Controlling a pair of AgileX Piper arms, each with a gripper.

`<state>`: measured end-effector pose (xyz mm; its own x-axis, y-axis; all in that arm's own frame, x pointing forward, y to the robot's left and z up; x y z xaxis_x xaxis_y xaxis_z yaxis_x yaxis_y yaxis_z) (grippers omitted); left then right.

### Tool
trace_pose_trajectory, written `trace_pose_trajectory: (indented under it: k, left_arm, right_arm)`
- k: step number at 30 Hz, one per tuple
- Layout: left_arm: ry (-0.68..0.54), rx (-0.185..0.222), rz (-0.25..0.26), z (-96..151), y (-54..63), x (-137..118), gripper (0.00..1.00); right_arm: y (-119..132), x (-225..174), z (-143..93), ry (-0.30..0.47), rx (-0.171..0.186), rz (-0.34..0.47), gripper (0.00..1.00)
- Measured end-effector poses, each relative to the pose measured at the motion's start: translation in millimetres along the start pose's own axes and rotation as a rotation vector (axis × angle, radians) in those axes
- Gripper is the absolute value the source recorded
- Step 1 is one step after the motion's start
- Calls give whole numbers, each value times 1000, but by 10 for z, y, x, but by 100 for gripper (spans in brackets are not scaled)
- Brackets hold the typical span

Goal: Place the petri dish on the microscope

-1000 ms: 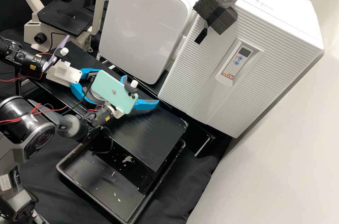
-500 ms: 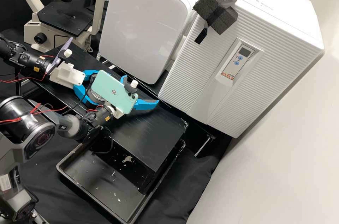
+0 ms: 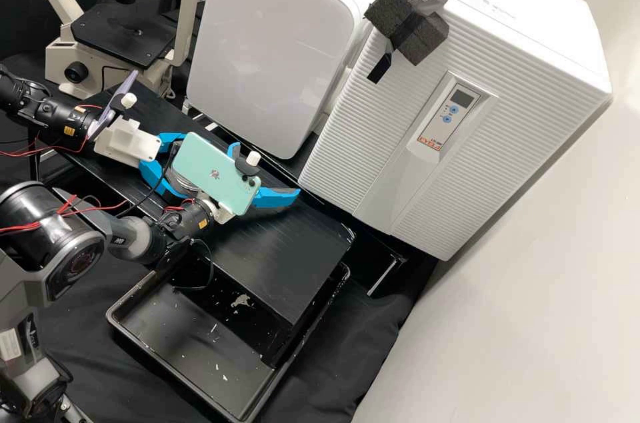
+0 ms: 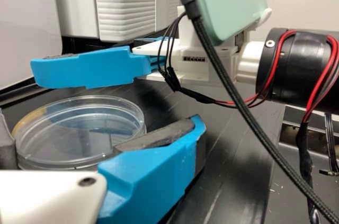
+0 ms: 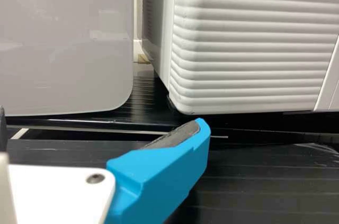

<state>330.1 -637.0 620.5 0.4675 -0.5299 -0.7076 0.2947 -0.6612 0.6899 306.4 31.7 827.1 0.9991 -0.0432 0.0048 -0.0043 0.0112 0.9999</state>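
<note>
In the high view my left gripper (image 3: 163, 160) is low over the black bench at the petri dish (image 3: 177, 181), which the teal phone partly hides. The clear petri dish (image 4: 79, 131) lies between the spread fingers of my left gripper (image 4: 63, 155) in the left wrist view; whether the pads touch its rim, I cannot tell. Farther right in the high view, my right gripper (image 3: 257, 173) is partly behind the phone. It stands open with nothing between its fingers, as the right wrist view shows for the gripper (image 5: 100, 134). The microscope (image 3: 123, 33) stands at the back left.
Two white appliances, one smooth (image 3: 273, 43) and one ribbed (image 3: 400, 116), stand behind the bench (image 3: 293, 256). A black tray (image 3: 180, 343) sits at its near side. The right arm's teal phone (image 3: 213, 173) and cable are close beside the left gripper.
Since a second ago my left gripper has moved a little to the right and slightly down in the high view, farther around the petri dish. My right gripper has stayed in place.
</note>
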Motion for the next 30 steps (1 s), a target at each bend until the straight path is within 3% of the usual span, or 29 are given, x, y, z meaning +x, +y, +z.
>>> trace_pose_trajectory:
  k: [23,30]
  left_arm:
    - [5,-6,5,-5,5,0,0]
    - [24,-22,1,-19,-45,-24,0]
  right_arm:
    - [0,0,0,0,0,0,100]
    - [0,0,0,0,0,0,100]
